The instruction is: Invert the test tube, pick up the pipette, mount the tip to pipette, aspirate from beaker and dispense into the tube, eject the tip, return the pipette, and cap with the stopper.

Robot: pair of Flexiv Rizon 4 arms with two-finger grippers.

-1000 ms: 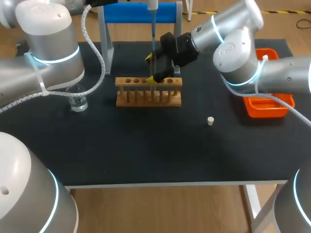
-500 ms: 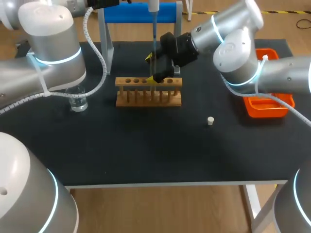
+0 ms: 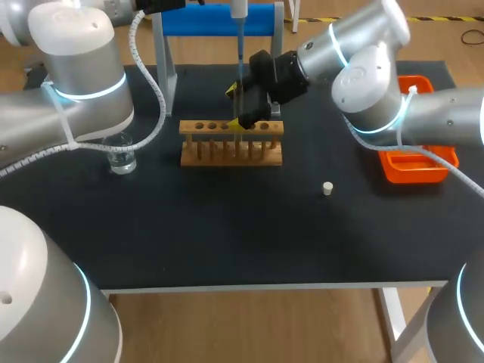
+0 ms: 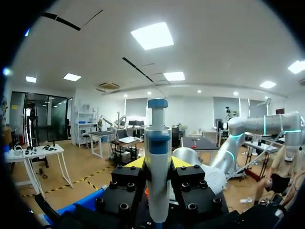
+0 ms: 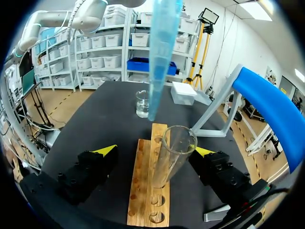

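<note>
Yellow-tipped fingers of the left gripper (image 4: 157,163) are clamped on the white-and-blue pipette (image 4: 157,157), one on each side of its barrel, with the plunger end rising beyond them. In the head view the pipette (image 3: 238,9) hangs at the top centre of the frame. Its pale blue tip (image 3: 240,60) points down in front of the blue stand (image 3: 204,19) towards the wooden rack (image 3: 227,155) in the upper middle.

The right gripper (image 3: 238,107) comes in from the upper right and sits over the rack's back edge, its fingers spread wide. Seen from the right wrist, the glass test tube (image 5: 172,157) stands mouth-up in a hole of the rack (image 5: 143,191). It is between the open fingers, nearer one than the other, and the far finger is well clear of it, so nothing is gripped. The tip (image 5: 161,52) comes down from above and ends near the tube's mouth, not inside it. The beaker (image 5: 142,104) stands ahead, past the rack's far end.

In the head view the beaker (image 3: 121,156) is at middle left. The small white stopper (image 3: 327,188) lies alone on the black table (image 3: 227,242), right of centre. An orange tray (image 3: 412,170) sits at the right edge.
</note>
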